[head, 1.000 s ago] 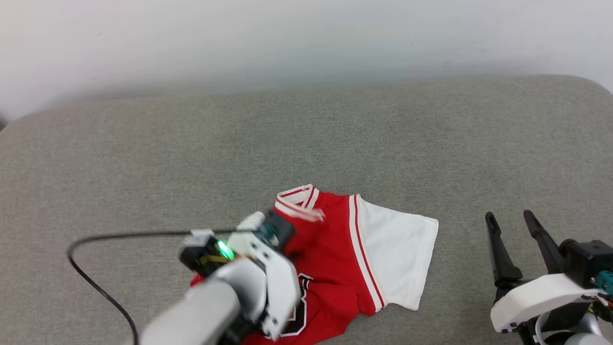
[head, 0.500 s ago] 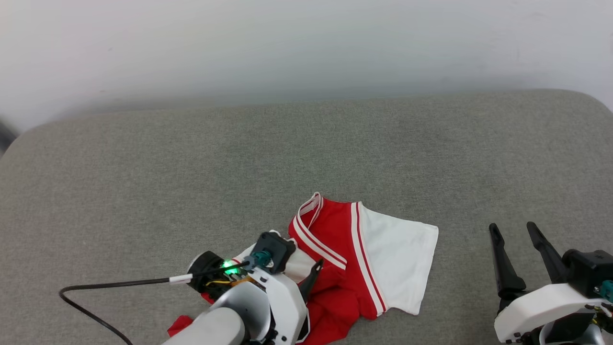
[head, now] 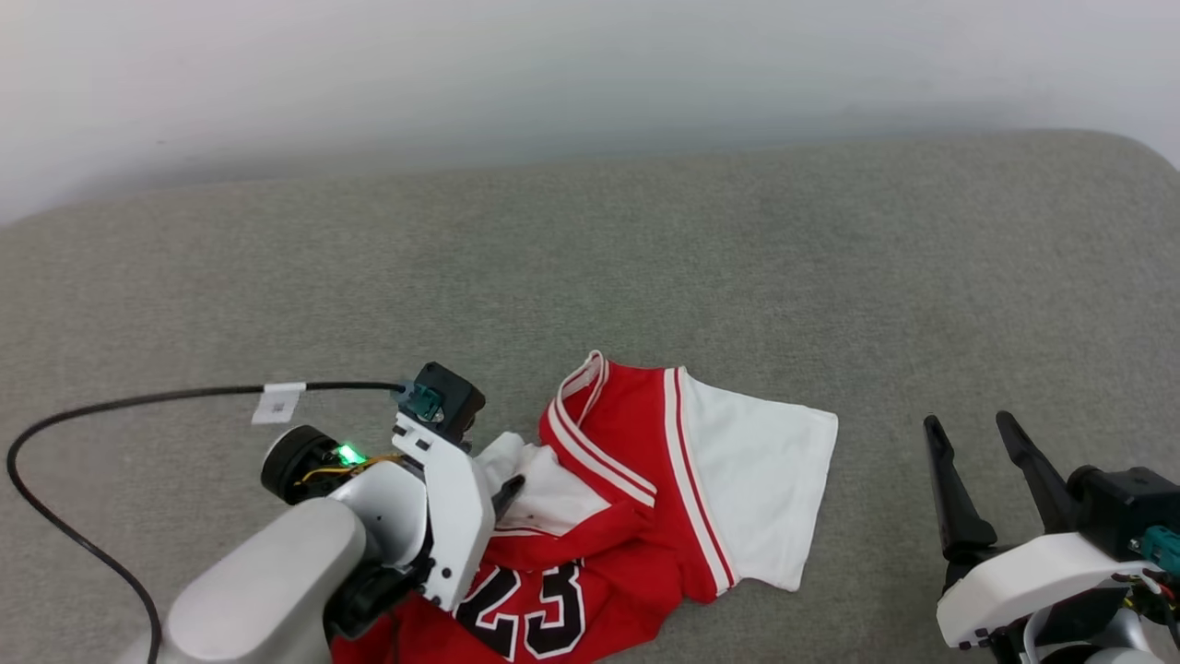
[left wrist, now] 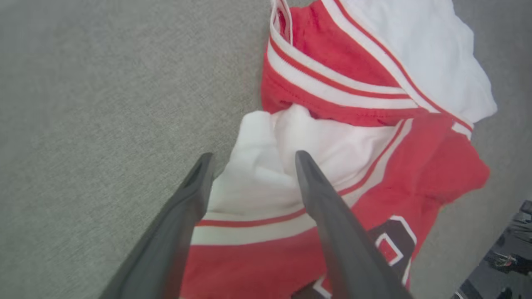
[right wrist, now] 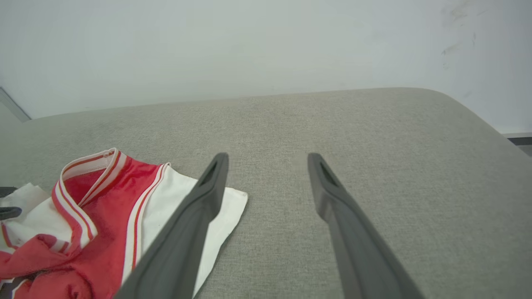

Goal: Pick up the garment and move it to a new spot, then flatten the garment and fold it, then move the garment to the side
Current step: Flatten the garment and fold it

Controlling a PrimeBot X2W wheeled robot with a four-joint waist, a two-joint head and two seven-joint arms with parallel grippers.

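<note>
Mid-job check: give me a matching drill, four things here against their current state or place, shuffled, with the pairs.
Things:
1. left hand with two dark fingers
2. right hand with two dark fingers
3. red jersey garment with white sleeves
4. thin black cable

States:
A. loops over the grey fabric surface
B. crumpled, "23" showing
C. open, apart from the garment
D. open, fingers either side of a bunched white sleeve

Pairs: 1-D, 2-C, 3-B, 4-A

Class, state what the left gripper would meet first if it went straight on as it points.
Probably the crumpled white sleeve of the jersey, just beyond the open left gripper; depth unclear.
</note>
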